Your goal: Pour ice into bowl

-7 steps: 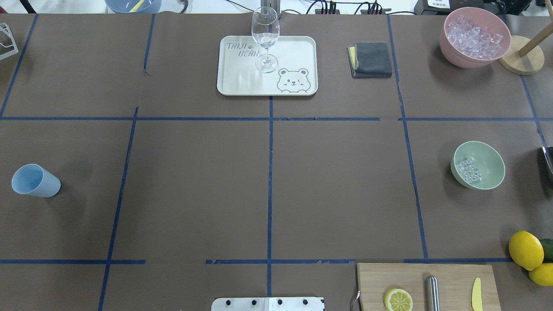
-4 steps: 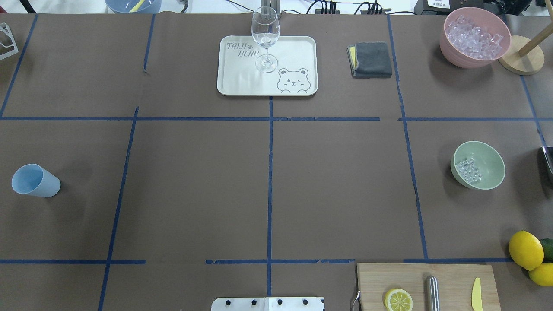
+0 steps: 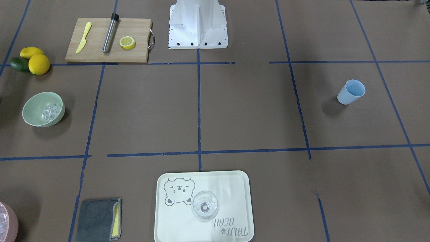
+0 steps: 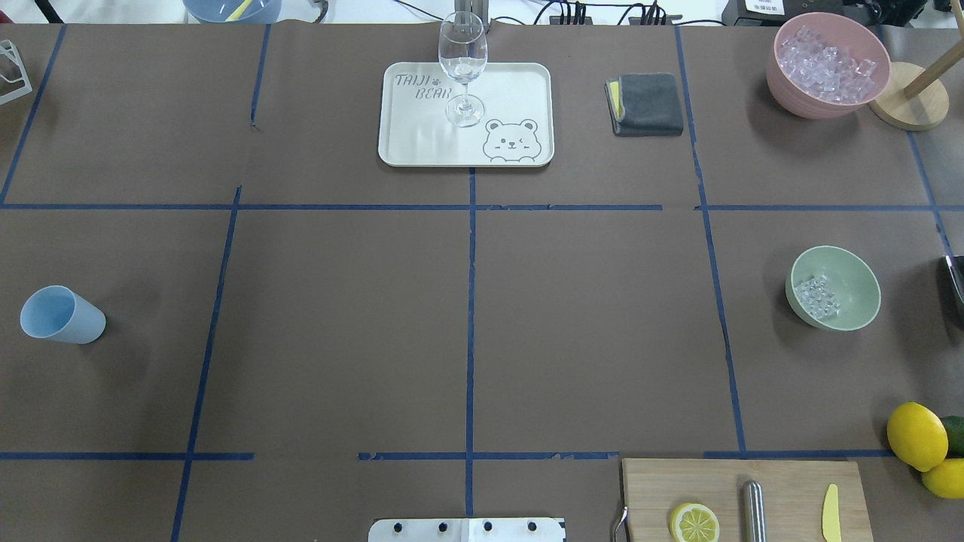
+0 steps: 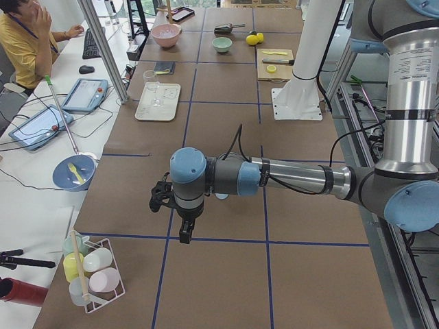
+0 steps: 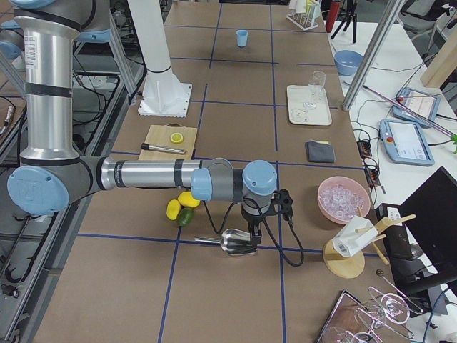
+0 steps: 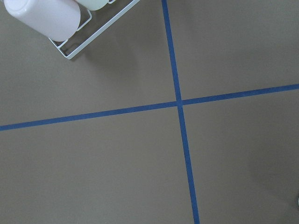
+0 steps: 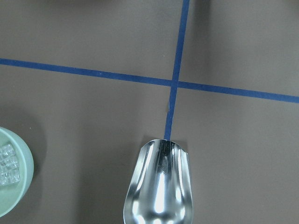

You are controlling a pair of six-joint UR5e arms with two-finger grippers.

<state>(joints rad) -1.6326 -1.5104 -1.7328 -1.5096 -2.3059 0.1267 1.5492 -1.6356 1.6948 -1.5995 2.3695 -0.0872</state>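
The pale green bowl (image 4: 834, 287) (image 3: 43, 109) stands at the table's right side with a small heap of clear ice (image 4: 817, 295) (image 3: 49, 112) inside. Its rim (image 8: 18, 186) shows at the left of the right wrist view, beside a shiny metal scoop (image 8: 159, 191) lying on the table. The right gripper (image 6: 255, 232) hangs just over that scoop (image 6: 239, 243); I cannot tell whether it is open or shut. The left gripper (image 5: 180, 229) hangs over bare table at the left end, near the blue cup (image 4: 60, 316); its state cannot be told either.
A pink bowl (image 4: 828, 64) of icy pieces sits back right by a wooden stand (image 4: 907, 94). A tray (image 4: 520, 83) with a wine glass (image 4: 462, 68), a grey cloth (image 4: 646, 104), a cutting board (image 4: 783, 489) and lemons (image 4: 916, 435) are about. A wire rack (image 7: 88, 28) stands at the left end.
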